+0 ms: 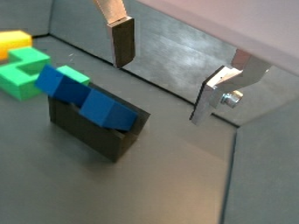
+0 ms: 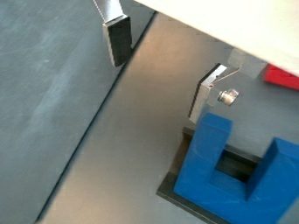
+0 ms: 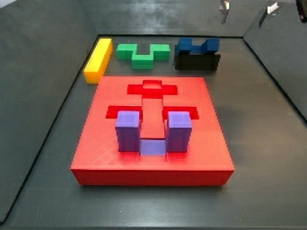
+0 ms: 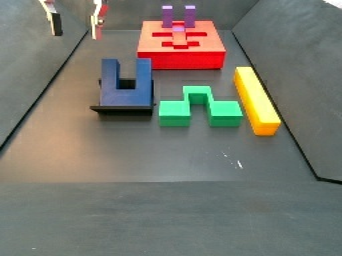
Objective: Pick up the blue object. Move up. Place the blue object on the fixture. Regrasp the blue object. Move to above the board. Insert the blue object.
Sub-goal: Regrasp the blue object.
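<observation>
Side views both show the gripper (image 4: pixel 74 17) raised near the wall, its jaws spread wide with nothing between them, well apart from the pieces. Going left to right in a side view, the blue object (image 4: pixel 124 80) sits on the fixture (image 4: pixel 120 108), prongs pointing toward the board (image 4: pixel 183 57); next comes the green block (image 4: pixel 201 106), then the yellow bar (image 4: pixel 255 98). A purple block (image 4: pixel 178 14) stands upright in the board's recess. In a wrist view, the silver fingers (image 1: pixel 121 39) hang empty beside the blue object (image 1: pixel 84 95).
</observation>
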Tool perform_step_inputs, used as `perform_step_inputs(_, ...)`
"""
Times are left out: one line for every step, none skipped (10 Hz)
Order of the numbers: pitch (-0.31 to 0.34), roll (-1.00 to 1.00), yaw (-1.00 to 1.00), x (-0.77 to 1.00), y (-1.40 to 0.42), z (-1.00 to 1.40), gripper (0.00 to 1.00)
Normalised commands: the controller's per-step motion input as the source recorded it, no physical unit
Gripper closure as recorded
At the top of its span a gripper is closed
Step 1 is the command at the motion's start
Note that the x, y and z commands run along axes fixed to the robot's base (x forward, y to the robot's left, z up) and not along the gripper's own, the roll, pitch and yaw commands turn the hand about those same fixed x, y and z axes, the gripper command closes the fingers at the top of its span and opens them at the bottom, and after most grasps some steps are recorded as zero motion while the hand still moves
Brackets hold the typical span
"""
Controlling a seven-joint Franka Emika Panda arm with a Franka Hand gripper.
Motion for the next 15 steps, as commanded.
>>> perform_step_inputs(-0.414,0.12,0.67,0.2,-0.03,-0.08,0.0)
perform_step_inputs(-0.343,0.0,0.79,0.21,-0.01,-0.02,0.0)
perform_step_inputs(-0.263,0.03,0.78,0.13,-0.07,-0.02,0.0)
perform_step_inputs(-0.217,0.0,0.6,-0.02,-0.01,0.0,0.0)
perform_step_inputs(-0.2,0.04,0.31,-0.39,0.0,-0.01,0.0)
perform_step_inputs(-0.18,0.14,0.29,-0.42,0.0,0.0,0.0)
perform_step_inputs(-0.129,0.24,0.25,-0.43,0.0,0.0,0.0)
perform_step_inputs(0.0,0.81,0.09,-0.54,-0.08,-0.02,0.0)
perform_step_inputs(0.0,1.0,0.06,-0.54,-0.17,-0.09,0.0)
perform_step_inputs(0.0,1.0,0.05,-0.4,-0.29,-0.14,0.0)
perform_step_inputs(-0.054,0.99,0.12,-0.16,-0.38,-0.15,0.0)
perform_step_inputs(-0.1,0.88,0.25,0.0,-0.29,-0.14,0.0)
perform_step_inputs(-0.117,0.87,0.35,0.14,-0.19,-0.13,0.0)
perform_step_inputs(-0.123,0.78,0.46,0.33,-0.05,-0.09,0.0)
perform_step_inputs(-0.091,0.64,0.52,0.36,0.0,-0.04,0.0)
